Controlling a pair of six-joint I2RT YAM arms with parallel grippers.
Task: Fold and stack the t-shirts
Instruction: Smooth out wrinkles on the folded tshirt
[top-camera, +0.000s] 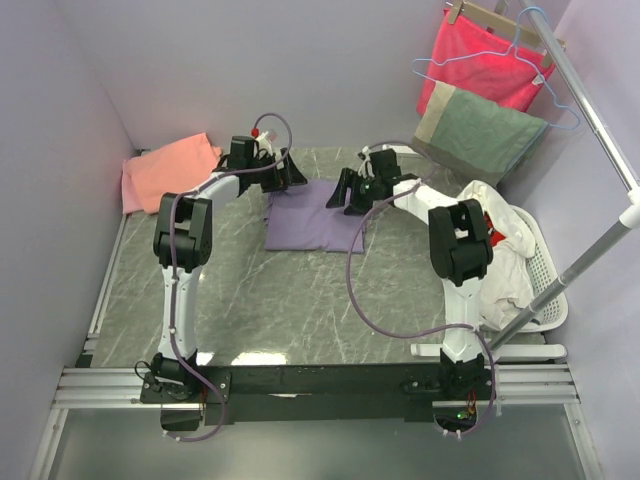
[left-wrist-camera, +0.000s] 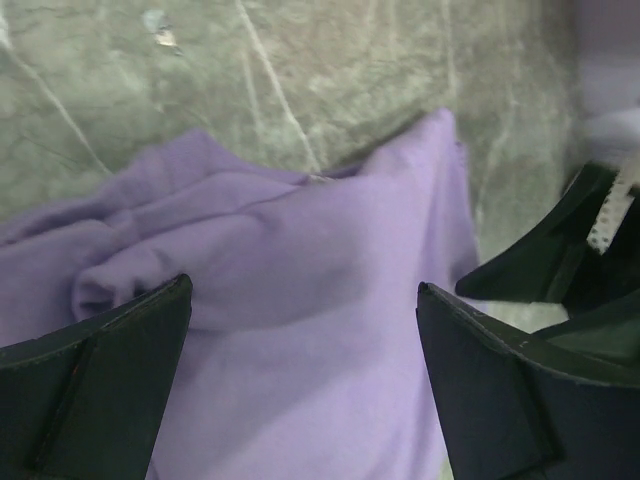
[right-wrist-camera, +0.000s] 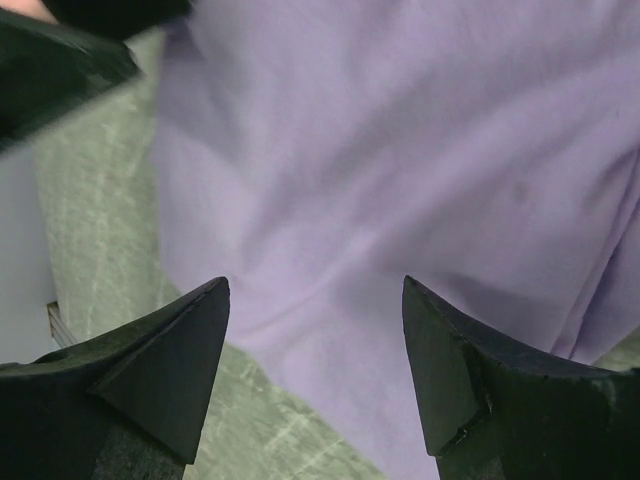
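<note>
Marbled grey worktop (top-camera: 300, 310) is carrying the lavender t-shirt (top-camera: 312, 222), which is lying folded in a rough rectangle. Salmon-pink t-shirt (top-camera: 168, 170) is lying well left of it. Left tool (left-wrist-camera: 305, 290) and right tool (right-wrist-camera: 315, 285) are hanging over the lavender t-shirt's far edge, both released and gripping nothing.

No lettering, label, brand mark or number can be read in any of the three views.
</note>
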